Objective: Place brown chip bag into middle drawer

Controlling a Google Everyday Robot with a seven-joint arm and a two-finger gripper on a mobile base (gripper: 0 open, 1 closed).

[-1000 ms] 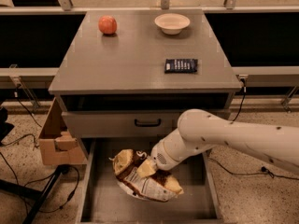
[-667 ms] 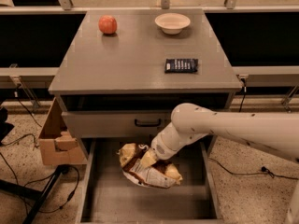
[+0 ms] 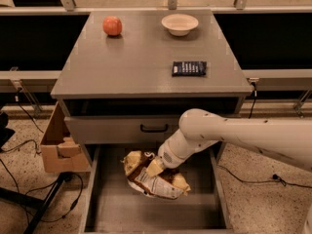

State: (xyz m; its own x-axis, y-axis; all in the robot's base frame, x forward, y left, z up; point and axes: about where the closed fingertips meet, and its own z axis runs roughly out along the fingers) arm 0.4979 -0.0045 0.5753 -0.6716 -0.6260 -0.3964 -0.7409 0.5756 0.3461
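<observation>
The brown chip bag [image 3: 152, 178], crinkled dark brown with tan-yellow ends, lies tilted on the floor of the open middle drawer [image 3: 146, 213], toward its back. My gripper [image 3: 154, 167] comes in from the right on a white arm and is opening at the bag's upper part. The drawer is pulled out wide below the cabinet, with thin grey side walls and a plain grey floor. The fingertips are in view on the bag.
The grey cabinet top [image 3: 141, 67] holds an orange-red ball [image 3: 112, 26], a white bowl [image 3: 180, 24] and a flat navy packet [image 3: 189, 68]. A shut drawer front with a black handle [image 3: 154, 128] sits above. A cardboard box [image 3: 58, 145] and cables lie at left.
My gripper and the bag have moved toward the back of the drawer and slightly right. The arm has drawn in closer to the cabinet.
</observation>
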